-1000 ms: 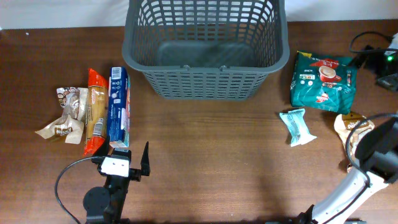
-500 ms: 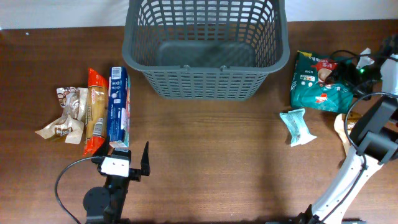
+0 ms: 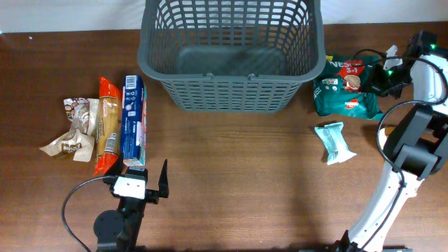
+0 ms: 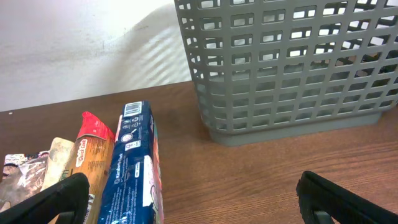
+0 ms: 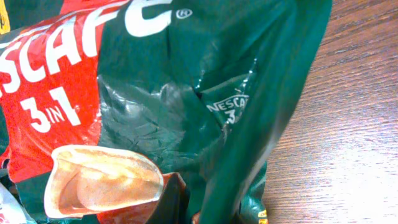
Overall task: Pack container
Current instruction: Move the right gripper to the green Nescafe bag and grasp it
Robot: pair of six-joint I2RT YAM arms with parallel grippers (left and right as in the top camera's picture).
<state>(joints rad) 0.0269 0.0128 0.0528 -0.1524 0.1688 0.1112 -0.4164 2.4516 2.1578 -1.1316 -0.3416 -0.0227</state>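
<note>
Grey plastic basket (image 3: pixel 231 94): big, with slotted sides and a thick rim. It stands at the far middle of the brown wooden tabletop (image 3: pixel 245 175) and looks empty inside.
How it will handle: likely stiff and light, so a bump could slide it. The thick rim looks like the best place to hold.
Left gripper (image 4: pixel 193 202): spread wide, holding nothing, raised near the front edge.
Right gripper (image 3: pixel 390 72): right up against the shiny green coffee bag (image 3: pixel 346 87), just right of the basket. It pinches the bag.
Baskets: one.
Packets on the left: three, a crumpled brown-and-white wrapper (image 3: pixel 73 129), a long orange packet (image 3: pixel 107 126) and a long blue packet (image 3: pixel 134 119).
Packets on the right: three, the green bag, a small pale blue packet (image 3: pixel 334 143) and a tan wrapper partly hidden under the right arm.
</note>
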